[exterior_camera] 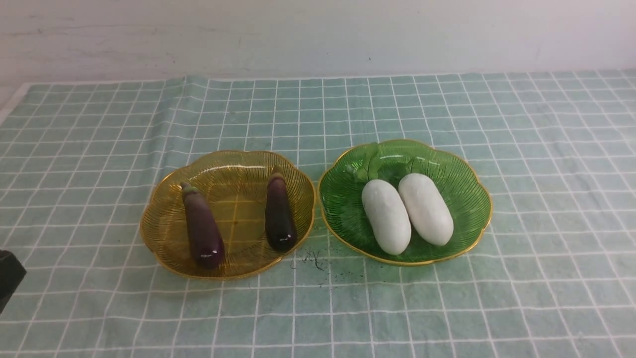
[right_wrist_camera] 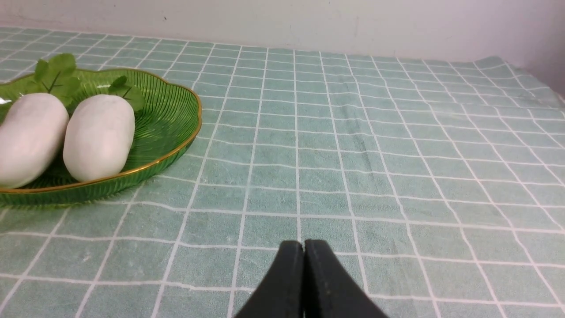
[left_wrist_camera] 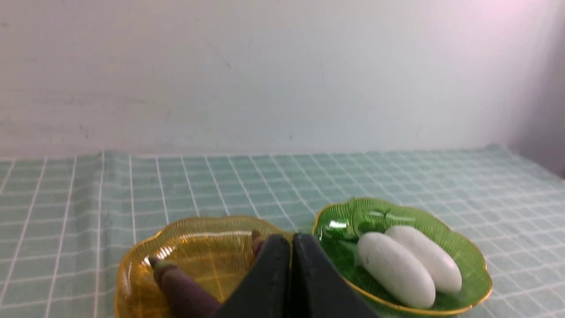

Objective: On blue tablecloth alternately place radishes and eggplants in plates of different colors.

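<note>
Glossy eggplants (exterior_camera: 238,219) lie in ribbed amber plate (exterior_camera: 164,233); both tools (left_wrist_camera: 291,240) (right_wrist_camera: 304,247) pressed together, empty.

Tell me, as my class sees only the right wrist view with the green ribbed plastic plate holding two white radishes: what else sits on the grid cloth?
Observer: An amber-yellow ribbed plastic plate sits just left of the green ribbed plastic plate, rims nearly meeting.
Operator: Anything in it?
Observer: Two glossy dark purple eggplants, lying apart, stem caps toward the wall.
Operator: Where is the left gripper?
Observer: The left gripper is shut and holds nothing, facing the near rims of both plates.
</note>
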Robot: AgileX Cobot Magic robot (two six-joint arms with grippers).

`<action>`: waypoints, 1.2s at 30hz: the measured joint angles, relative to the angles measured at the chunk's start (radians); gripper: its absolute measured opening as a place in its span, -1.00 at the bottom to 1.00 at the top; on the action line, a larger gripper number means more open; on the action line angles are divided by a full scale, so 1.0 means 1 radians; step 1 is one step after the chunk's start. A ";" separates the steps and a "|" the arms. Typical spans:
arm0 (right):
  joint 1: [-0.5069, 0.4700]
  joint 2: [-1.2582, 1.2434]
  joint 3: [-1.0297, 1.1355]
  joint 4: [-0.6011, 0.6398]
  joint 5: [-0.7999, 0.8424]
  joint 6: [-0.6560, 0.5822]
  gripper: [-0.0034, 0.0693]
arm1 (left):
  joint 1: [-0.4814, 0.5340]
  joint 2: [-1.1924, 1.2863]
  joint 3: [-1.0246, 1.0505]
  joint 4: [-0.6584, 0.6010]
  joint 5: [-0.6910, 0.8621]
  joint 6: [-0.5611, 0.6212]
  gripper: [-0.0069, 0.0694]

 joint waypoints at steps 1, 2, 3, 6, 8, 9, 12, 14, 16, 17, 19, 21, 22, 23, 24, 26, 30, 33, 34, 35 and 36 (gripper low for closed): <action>0.000 0.000 0.000 0.000 0.000 0.000 -0.95 | 0.000 -0.017 0.017 0.000 -0.019 -0.001 -0.84; 0.000 0.000 0.000 0.000 0.000 0.000 -0.95 | 0.000 -0.029 0.032 0.000 -0.030 -0.001 -0.84; 0.000 0.000 0.000 0.000 0.000 0.000 -0.95 | 0.000 -0.038 0.044 0.000 -0.035 -0.001 -0.84; 0.000 0.000 0.000 0.000 0.000 0.000 -0.95 | 0.000 -0.044 0.063 0.000 -0.037 -0.001 -0.84; 0.000 0.000 0.000 0.000 0.000 0.000 -0.95 | 0.000 -0.044 0.075 -0.001 -0.038 -0.001 -0.84; 0.000 0.000 0.000 0.000 0.000 0.000 -0.95 | 0.000 -0.044 0.080 -0.001 -0.038 -0.001 -0.84; 0.000 0.000 0.000 0.000 0.000 0.000 -0.95 | 0.000 -0.044 0.083 -0.001 -0.038 -0.001 -0.84; 0.000 0.000 0.000 0.000 0.000 0.000 -0.95 | 0.000 -0.044 0.083 -0.001 -0.038 -0.001 -0.84; 0.000 0.000 0.000 0.000 0.000 0.000 -0.95 | 0.000 -0.044 0.083 -0.001 -0.038 -0.001 -0.84; 0.000 0.000 0.000 0.000 0.000 0.000 -0.95 | 0.000 -0.044 0.084 -0.001 -0.037 -0.001 -0.84; 0.000 0.000 0.000 0.000 0.000 0.000 -0.95 | 0.000 -0.044 0.084 -0.001 -0.032 -0.001 -0.84; 0.000 0.000 0.000 0.000 0.000 0.000 -0.95 | 0.000 -0.044 0.084 -0.001 -0.029 -0.001 -0.84; 0.000 0.000 0.000 0.000 0.000 0.000 -0.95 | 0.000 -0.044 0.084 0.000 -0.026 0.000 -0.84; 0.000 0.000 0.000 0.000 0.000 0.000 -0.95 | 0.000 -0.044 0.084 0.003 -0.015 0.003 -0.84; 0.000 0.000 0.000 0.000 0.000 0.000 -0.95 | 0.000 -0.045 0.088 0.012 -0.005 0.003 -0.84; 0.000 0.000 0.000 0.000 0.000 0.000 -0.95 | 0.005 -0.060 0.119 0.045 0.009 0.003 -0.84; -0.002 0.000 0.000 0.000 0.000 0.000 -0.95 | 0.050 -0.097 0.186 0.078 0.017 0.003 -0.84; -0.005 0.000 0.000 0.000 0.000 0.000 -0.95 | 0.126 -0.134 0.254 0.087 0.019 0.003 -0.84; -0.005 0.000 0.000 0.000 0.000 0.000 -0.95 | 0.149 -0.140 0.271 0.090 0.019 0.003 -0.84; -0.005 0.000 0.000 0.000 0.000 0.000 -0.95 | 0.176 -0.143 0.291 0.092 0.020 0.003 -0.84; -0.005 0.000 0.000 0.000 0.000 0.000 -0.95 | 0.207 -0.143 0.315 0.094 0.020 0.003 -0.84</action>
